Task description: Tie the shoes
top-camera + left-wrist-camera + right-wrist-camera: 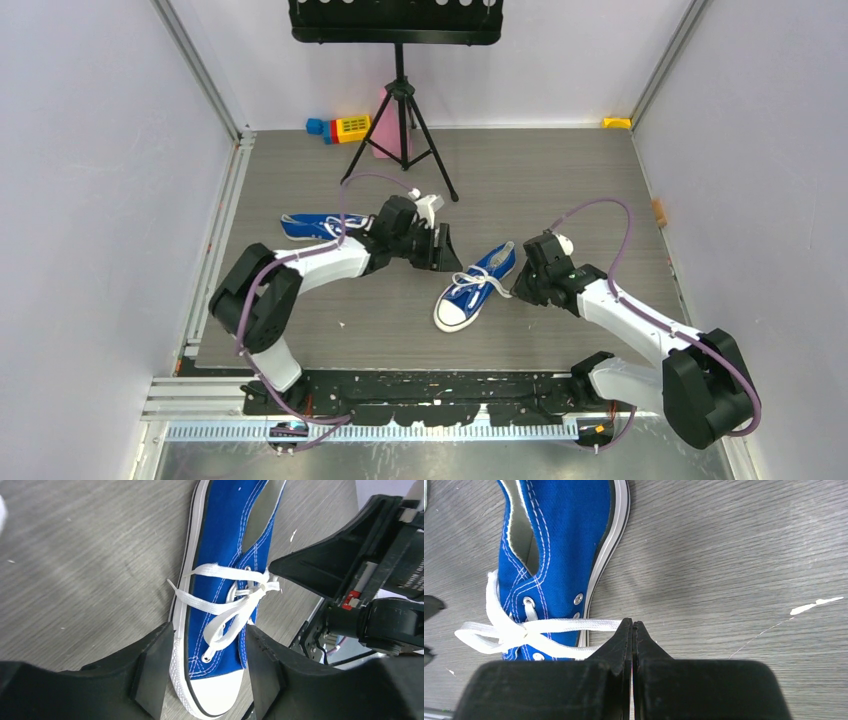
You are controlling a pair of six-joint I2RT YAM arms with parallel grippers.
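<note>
One blue sneaker (475,288) with a white toe cap lies mid-table, its white laces (235,605) crossed in a loose knot over the tongue. My left gripper (445,250) is open and empty; in the left wrist view its fingers (150,672) stand on either side of the shoe's toe cap (220,690). My right gripper (515,285) sits just right of the shoe, shut on a lace loop (574,626) that runs taut from the knot into its tips (633,627). The second sneaker (308,226) lies behind my left arm, partly hidden.
A black tripod stand (400,120) rises at the back centre. Coloured toy blocks (340,128) and a pink piece (385,135) lie beside its legs. A yellow object (617,123) sits in the far right corner. Walls close in both sides.
</note>
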